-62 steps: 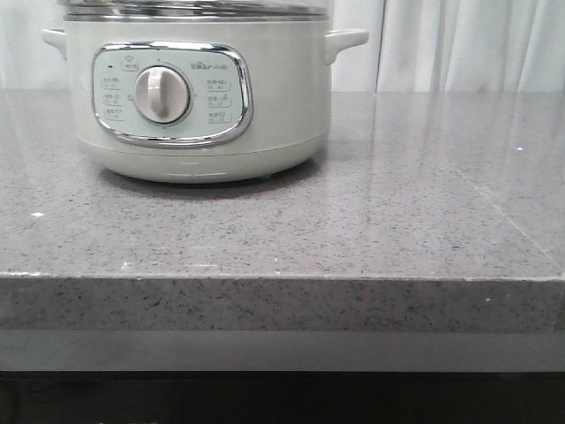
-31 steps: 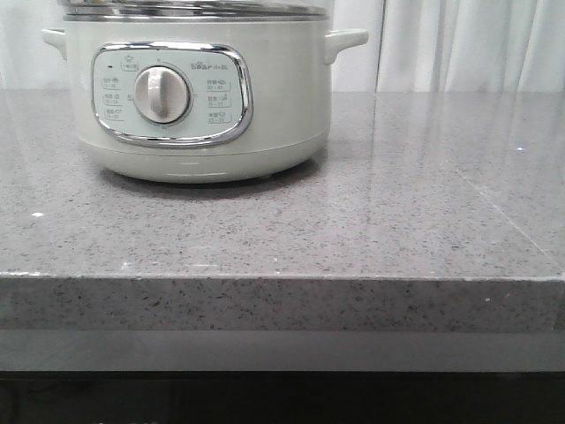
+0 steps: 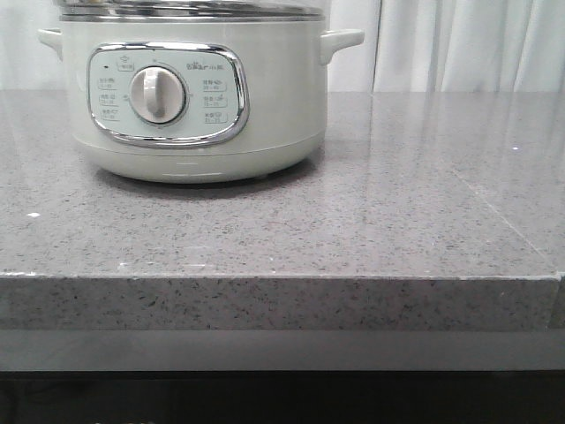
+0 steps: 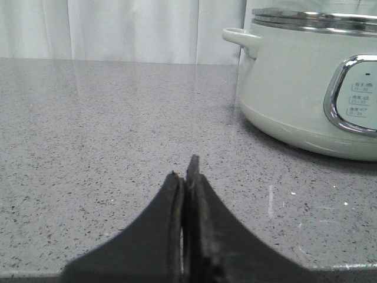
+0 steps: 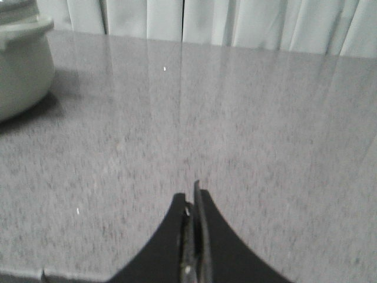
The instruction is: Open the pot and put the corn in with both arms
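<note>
The pot (image 3: 194, 97) is a pale grey-green cooker with a chrome-framed panel and a round dial. It stands at the back left of the grey counter in the front view, its steel-rimmed top cut off by the frame. The left wrist view shows the pot (image 4: 294, 94) ahead and to one side of my left gripper (image 4: 185, 171). That gripper is shut with nothing in it, low over the counter. My right gripper (image 5: 192, 194) is also shut and empty, with an edge of the pot (image 5: 20, 65) at the far side. The corn is out of view. Neither gripper shows in the front view.
The speckled grey stone counter (image 3: 353, 221) ends in a front edge (image 3: 282, 276) near the camera. White curtains (image 3: 468, 44) hang behind it.
The whole front view has shifted slightly: the pot and the counter's edge now sit a few pixels further left. Nothing on the counter has moved.
</note>
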You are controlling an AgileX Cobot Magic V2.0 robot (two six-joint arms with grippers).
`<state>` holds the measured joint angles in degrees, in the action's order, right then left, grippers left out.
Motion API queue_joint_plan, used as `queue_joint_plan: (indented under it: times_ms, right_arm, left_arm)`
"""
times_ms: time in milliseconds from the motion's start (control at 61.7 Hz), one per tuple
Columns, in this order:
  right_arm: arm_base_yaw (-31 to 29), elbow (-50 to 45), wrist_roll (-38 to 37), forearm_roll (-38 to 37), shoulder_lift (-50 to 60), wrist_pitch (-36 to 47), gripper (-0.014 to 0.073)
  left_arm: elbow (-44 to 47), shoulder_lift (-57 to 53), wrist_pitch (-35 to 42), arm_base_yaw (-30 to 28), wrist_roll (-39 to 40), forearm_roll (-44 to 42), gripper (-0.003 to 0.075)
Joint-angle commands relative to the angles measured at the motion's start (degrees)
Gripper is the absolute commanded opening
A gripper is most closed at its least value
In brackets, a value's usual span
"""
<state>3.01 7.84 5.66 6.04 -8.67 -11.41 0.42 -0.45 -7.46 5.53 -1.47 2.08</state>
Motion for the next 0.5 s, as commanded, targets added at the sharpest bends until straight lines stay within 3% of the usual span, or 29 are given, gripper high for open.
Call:
queue_joint_plan:
  times_ms: [0,178,486]
  right_arm:
    - [-0.42,-2.63,-0.36,-0.74,3.29,5.39,-0.0067]
    - [-0.42,-7.97,-0.36,-0.30,10.53,4.98,-0.0067]
    - [-0.42,-8.79,-0.31,-0.26,10.44,5.65,-0.0067]
  left_arm:
    - [0.65,-0.83,4.97,-0.14,0.01,0.58,-0.0020]
    - [0.65,-0.83,4.97,-0.14,0.01,0.58,-0.0020]
    - [0.65,-0.72,4.97,-0.14,0.01,0.58,-0.0020]
